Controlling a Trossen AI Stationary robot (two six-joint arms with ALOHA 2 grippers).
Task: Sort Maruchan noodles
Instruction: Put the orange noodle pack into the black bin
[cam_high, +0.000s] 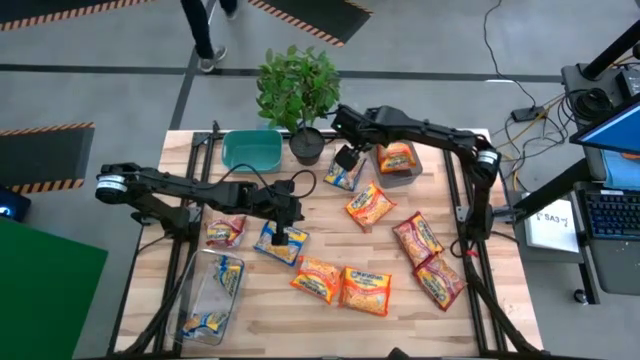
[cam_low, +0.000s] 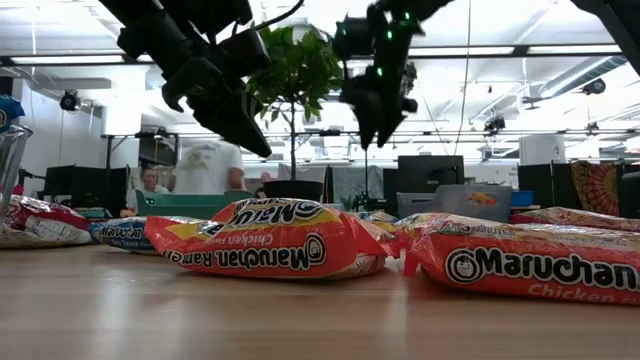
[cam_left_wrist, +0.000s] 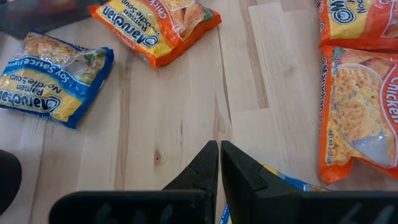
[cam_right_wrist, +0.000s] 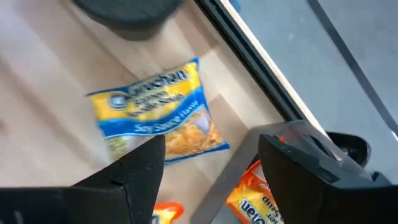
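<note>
Maruchan noodles (cam_high: 368, 205) lie scattered across the wooden table (cam_high: 400, 320), positions given here relative to the potted plant (cam_high: 297, 88) at the table's far edge. A blue-and-yellow soy sauce packet (cam_high: 343, 176) lies just in front of the plant's pot, toward the right arm's side. Beside it, a clear bin (cam_high: 399, 160) holds one orange packet (cam_high: 397, 156). Further forward from the plant lie an orange packet, two red packets (cam_high: 418, 238) toward the right edge, and two orange chicken packets (cam_high: 343, 284) near the front. On the left arm's side of the plant sit a green bin (cam_high: 251, 149), a red packet (cam_high: 225, 232) and a second blue-and-yellow packet (cam_high: 282, 243); a clear container (cam_high: 213, 295) near the front corner holds further blue-and-yellow packets

Right gripper (cam_high: 346, 157): positioned above the table just in front of the plant, over the soy sauce packet. Its fingers (cam_right_wrist: 140, 171) stand spread apart with nothing between them (the wrist view shows the packet lying flat on the wood below)

Left gripper (cam_high: 281, 236): positioned above the second blue-and-yellow packet, forward of the plant. Its fingers (cam_left_wrist: 205, 168) are pressed together, holding nothing; a corner of that packet shows beneath them

People sit at desks in the room beyond the table
</note>
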